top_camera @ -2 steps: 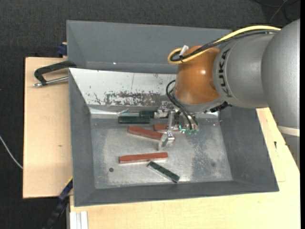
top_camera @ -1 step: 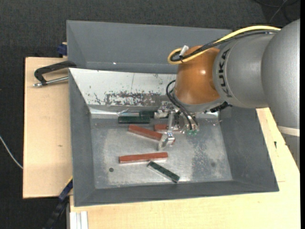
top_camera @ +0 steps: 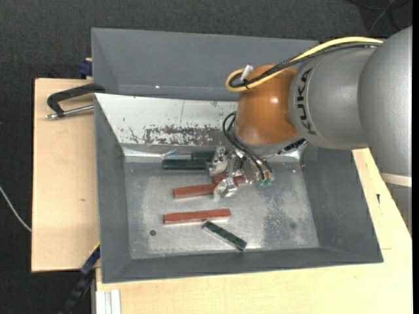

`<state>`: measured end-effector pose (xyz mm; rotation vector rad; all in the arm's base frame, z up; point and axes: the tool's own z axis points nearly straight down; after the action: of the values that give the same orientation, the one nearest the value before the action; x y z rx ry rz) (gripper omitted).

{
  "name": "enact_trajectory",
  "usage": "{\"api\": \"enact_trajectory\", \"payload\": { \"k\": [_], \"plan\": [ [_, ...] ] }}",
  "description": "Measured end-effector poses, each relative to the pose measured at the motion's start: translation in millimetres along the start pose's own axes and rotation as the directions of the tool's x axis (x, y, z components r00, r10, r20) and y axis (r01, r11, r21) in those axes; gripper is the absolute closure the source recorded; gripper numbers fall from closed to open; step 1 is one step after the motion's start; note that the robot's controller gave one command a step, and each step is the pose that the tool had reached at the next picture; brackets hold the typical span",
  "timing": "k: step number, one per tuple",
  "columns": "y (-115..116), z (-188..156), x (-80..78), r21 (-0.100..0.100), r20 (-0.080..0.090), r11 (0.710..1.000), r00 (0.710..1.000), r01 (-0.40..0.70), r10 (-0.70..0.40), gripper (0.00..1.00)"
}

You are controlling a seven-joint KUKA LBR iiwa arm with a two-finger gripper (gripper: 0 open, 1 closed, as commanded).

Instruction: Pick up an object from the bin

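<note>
I see the gripper [top_camera: 224, 179] at the right end of the upper red-brown bar [top_camera: 192, 191], but can't tell if it's open.

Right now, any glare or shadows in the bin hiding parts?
Camera view: strong glare on the bin's back wall; the dark block just below it is readable; the upper red bar and lower red bar are evenly lit.

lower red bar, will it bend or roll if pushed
The lower red bar looks straight and flat-sided, so probably stiff and likelier to slide than roll. Lying flat on the bin floor, its low profile may make pinching awkward.
</note>
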<state>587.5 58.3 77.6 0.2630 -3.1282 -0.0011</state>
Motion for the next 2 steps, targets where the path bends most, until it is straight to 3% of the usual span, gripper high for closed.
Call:
{"api": "enact_trajectory", "payload": {
  "k": [1,2],
  "plan": [
    [0,0,-0.1,0.000,0.000,1.000,1.000,0.000,0.000,1.00],
    [-9,-116,6.8,0.000,0.008,1.000,1.000,0.006,-0.006,1.00]
  ]
}}
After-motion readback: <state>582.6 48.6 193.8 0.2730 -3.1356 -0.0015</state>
